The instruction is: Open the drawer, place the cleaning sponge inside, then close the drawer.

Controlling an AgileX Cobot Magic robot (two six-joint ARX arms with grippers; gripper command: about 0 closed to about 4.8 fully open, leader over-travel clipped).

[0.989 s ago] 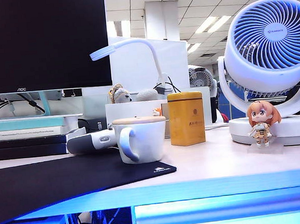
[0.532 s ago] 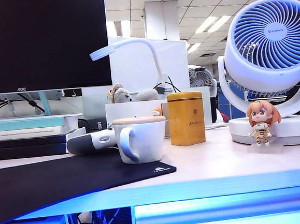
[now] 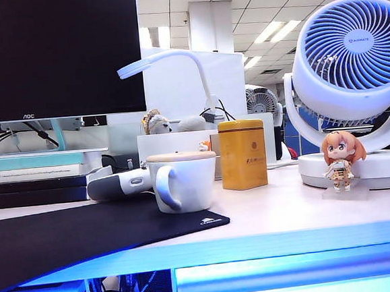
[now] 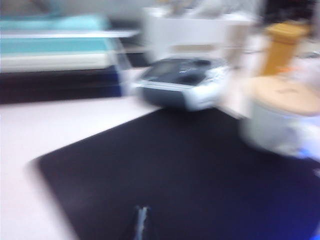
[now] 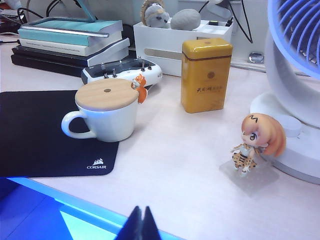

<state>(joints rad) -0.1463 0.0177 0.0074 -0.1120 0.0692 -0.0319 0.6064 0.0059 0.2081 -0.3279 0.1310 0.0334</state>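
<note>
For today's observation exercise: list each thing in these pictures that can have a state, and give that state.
drawer: shut, front glowing blue.
mug: upright, wooden lid on.
yellow tin: upright, lidded.
monitor: screen dark.
figurine: standing on its clear base.
left gripper: shut, above the black mat.
right gripper: shut, at the desk's front edge.

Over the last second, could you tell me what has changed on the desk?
Nothing visibly changed in the exterior view: the white mug, yellow tin, figurine and black mat sit where they were. No arm appears there. The cleaning sponge is not in view.
</note>
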